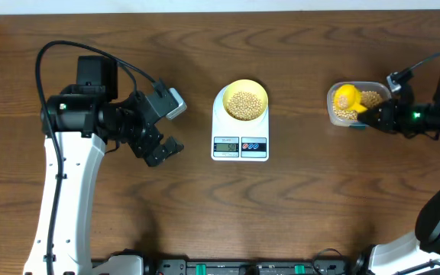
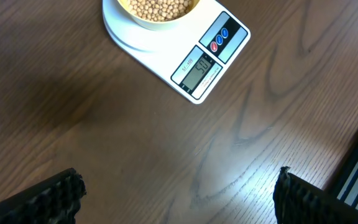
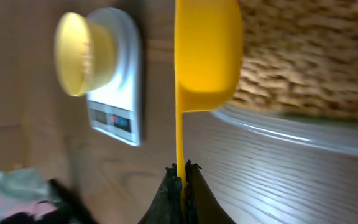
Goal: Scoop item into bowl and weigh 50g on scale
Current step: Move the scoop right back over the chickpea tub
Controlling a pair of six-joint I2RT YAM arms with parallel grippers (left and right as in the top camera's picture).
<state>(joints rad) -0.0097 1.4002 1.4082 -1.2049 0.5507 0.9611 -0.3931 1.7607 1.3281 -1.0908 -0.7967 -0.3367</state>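
Note:
The pale-yellow bowl (image 1: 246,101) sits on the white scale (image 1: 240,145) at the table's middle and holds tan beans (image 1: 244,104). The bowl (image 2: 157,15) and scale (image 2: 207,59) also show in the left wrist view, the display reading about 50. My right gripper (image 1: 374,116) is shut on the handle of the bright yellow scoop (image 1: 347,97), whose cup is over the beans (image 1: 370,98) in the clear tub (image 1: 334,114). The right wrist view shows the scoop (image 3: 205,50), the fingers (image 3: 181,171) and the bowl (image 3: 79,53). My left gripper (image 1: 166,149) is open and empty, left of the scale.
Black equipment runs along the table's front edge (image 1: 228,267). The left arm's white link (image 1: 67,198) stands at the left. Bare wood lies between the scale and the tub.

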